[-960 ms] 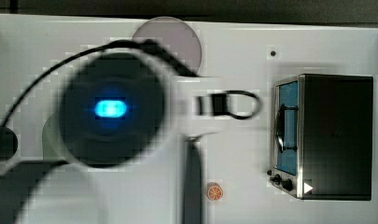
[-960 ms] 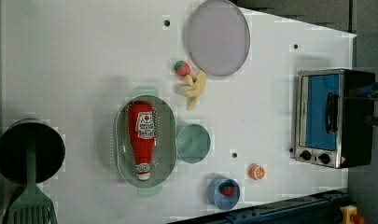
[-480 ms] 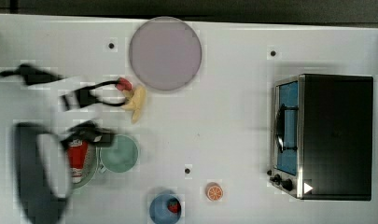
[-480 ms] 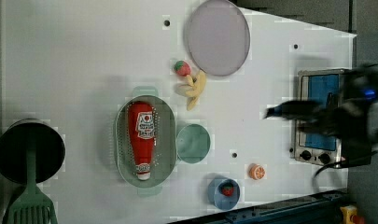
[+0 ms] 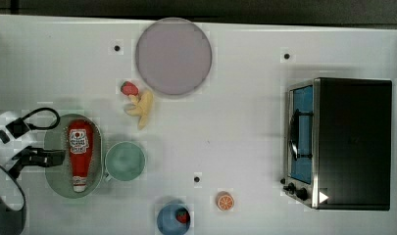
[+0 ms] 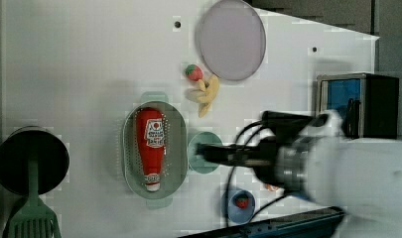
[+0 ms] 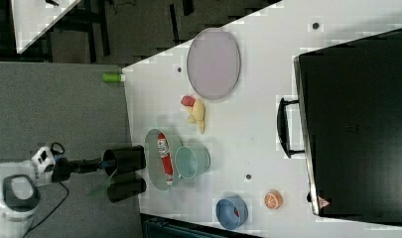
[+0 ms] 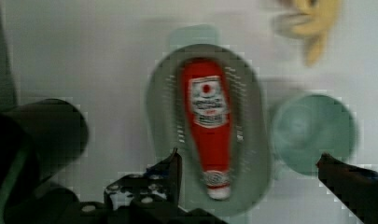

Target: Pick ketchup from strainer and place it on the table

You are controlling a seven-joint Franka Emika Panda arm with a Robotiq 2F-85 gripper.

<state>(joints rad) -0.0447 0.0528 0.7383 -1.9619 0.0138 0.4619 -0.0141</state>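
Note:
The ketchup (image 5: 81, 152), a red bottle with a white label, lies lengthwise in the pale green strainer (image 5: 56, 181) on the white table (image 5: 235, 122). It looks the same in the left view, ketchup (image 6: 151, 144) inside the strainer (image 6: 177, 148). My gripper (image 5: 49, 156) hangs above the strainer's side toward the top view's left. In the wrist view the gripper (image 8: 248, 161) is open, its two dark fingertips (image 8: 173, 164) spread wide, with the ketchup (image 8: 209, 126) below and between them, untouched. The strainer (image 8: 254, 140) surrounds the bottle.
A round green cup (image 5: 125, 160) touches the strainer. Nearby lie a banana bunch (image 5: 142, 108), a strawberry (image 5: 130, 88) and a lilac plate (image 5: 173, 56). A blue bowl (image 5: 172, 219), an orange slice (image 5: 225, 201) and a toaster oven (image 5: 340, 143) stand farther off. A black holder with a spatula (image 6: 31, 159) stands beside the strainer.
The arm swept across the views and now hangs over the strainer at the top view's left. Ketchup and strainer have not moved.

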